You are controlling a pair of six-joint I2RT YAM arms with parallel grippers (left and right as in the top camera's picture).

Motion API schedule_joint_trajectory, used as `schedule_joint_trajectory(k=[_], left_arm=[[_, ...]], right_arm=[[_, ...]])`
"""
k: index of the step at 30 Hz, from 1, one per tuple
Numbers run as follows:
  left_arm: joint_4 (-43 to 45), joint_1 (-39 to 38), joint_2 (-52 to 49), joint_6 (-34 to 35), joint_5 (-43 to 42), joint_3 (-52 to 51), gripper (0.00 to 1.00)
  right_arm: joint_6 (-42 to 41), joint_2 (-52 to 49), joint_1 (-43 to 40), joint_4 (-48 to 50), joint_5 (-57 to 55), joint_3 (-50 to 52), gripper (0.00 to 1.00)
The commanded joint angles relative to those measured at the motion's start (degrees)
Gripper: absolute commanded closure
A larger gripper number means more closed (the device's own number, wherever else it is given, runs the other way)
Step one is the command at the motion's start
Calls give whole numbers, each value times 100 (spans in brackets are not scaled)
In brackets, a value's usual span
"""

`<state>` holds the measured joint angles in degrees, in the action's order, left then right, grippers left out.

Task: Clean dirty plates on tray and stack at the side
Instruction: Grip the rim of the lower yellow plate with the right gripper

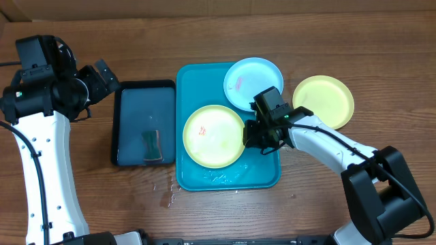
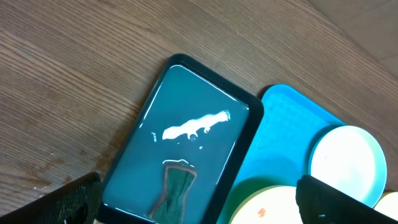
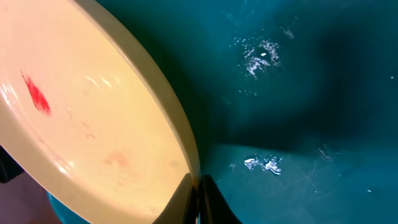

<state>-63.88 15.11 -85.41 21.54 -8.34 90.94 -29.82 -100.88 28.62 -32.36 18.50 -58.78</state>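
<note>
Currently R gripper (image 1: 249, 134) pinched shut on right rim of smeared yellow-green plate (image 1: 212, 136), mid turquoise tray (image 1: 262, 171). Thin edge grip, wet tray: lift fast and plate may pivot, slip, clip blue plate (image 1: 253, 83) behind. L gripper (image 1: 101, 73) wide open, empty, over dark tray (image 1: 133, 112).

Nothing to read here, folks: no lettering on the turquoise tray (image 1: 204, 178), the yellow-green plate (image 1: 221, 143) at centre frame, or the dark tray (image 1: 129, 102) at left (just red smears (image 1: 202, 131), not characters).
</note>
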Motion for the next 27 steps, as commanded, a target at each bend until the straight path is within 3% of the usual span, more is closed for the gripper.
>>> schedule_joint_trajectory(k=[1,4,7,11,21,27], left_arm=[[2,-13,-48,96,-7,66,0],[2,-13,-48,96,-7,66,0],[2,-13,-48,98,-7,66,0],[2,-13,-48,96,-7,66,0],[2,-13,-48,98,-7,66,1],[2,-13,-48,98,-7,66,0]], right_arm=[[-85,92,81,-35,-205,-28,96],[-76,92,138,-345,-466,-192,91],[20,92,175,-704,-739,-468,77],[354,92,175,-874,-807,-743,37],[-68,90,199,-1464,-813,-789,43],[-356,90,258,-1294,-767,-479,51]])
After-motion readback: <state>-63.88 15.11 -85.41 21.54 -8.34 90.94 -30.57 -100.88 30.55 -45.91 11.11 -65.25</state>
